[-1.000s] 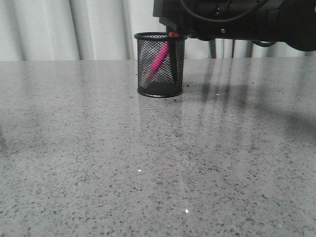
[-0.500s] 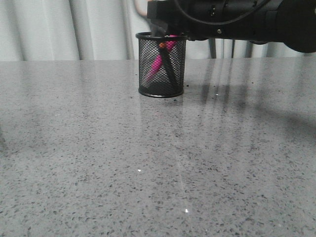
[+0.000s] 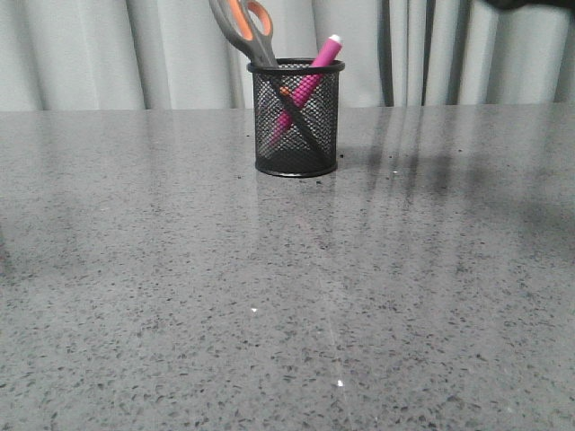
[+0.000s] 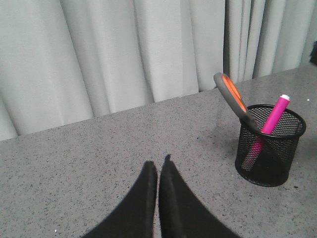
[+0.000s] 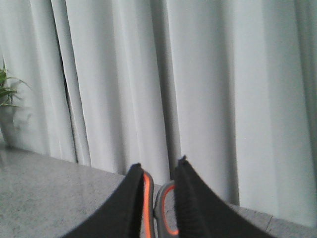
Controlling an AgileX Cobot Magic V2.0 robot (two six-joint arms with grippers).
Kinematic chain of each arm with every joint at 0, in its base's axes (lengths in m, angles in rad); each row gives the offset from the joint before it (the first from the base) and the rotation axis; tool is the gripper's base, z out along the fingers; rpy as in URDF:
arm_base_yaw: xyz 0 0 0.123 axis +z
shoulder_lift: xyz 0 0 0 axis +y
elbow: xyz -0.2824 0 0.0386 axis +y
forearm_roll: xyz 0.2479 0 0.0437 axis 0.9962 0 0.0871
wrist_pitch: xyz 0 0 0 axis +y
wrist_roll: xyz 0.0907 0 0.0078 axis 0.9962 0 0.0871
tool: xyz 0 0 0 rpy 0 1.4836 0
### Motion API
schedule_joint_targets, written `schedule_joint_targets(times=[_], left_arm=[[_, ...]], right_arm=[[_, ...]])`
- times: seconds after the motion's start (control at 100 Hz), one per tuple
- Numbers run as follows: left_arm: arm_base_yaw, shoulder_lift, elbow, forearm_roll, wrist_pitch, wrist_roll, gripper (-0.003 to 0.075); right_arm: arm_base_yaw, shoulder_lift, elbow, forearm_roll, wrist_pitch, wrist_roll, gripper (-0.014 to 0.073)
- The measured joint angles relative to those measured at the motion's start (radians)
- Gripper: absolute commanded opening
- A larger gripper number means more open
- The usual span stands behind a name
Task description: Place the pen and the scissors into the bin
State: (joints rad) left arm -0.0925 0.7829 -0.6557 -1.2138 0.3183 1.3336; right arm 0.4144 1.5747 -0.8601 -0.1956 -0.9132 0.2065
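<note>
The black mesh bin (image 3: 269,135) stands at the back of the table. The pink pen (image 3: 316,68) leans in it toward the right, its pale cap above the rim. The scissors (image 3: 244,27) stand in it blades down, with the grey and orange handles leaning out to the left. The left wrist view shows the bin (image 4: 270,161), pen (image 4: 275,113) and scissors (image 4: 232,94) off to one side of my left gripper (image 4: 158,166), which is shut and empty over bare table. My right gripper (image 5: 159,163) is open and raised, with the scissors' handles (image 5: 161,208) showing in its gap, untouched.
Pale curtains hang behind the table's far edge. A dark piece of my right arm (image 3: 530,4) shows at the top right corner of the front view. A small potted plant (image 5: 5,94) stands far off by the curtain.
My right arm, which covered the bin's top, has lifted up and away to the right. The scissors now stand free in the bin beside the pen.
</note>
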Motion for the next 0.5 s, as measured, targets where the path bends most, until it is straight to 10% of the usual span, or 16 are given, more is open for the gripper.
schedule_joint_targets(times=[0.5], left_arm=[[0.0, -0.032, 0.032, -0.004, -0.006, 0.0, -0.002]], right_arm=[[-0.179, -0.647, 0.227, -0.002, 0.582, -0.094, -0.0074]])
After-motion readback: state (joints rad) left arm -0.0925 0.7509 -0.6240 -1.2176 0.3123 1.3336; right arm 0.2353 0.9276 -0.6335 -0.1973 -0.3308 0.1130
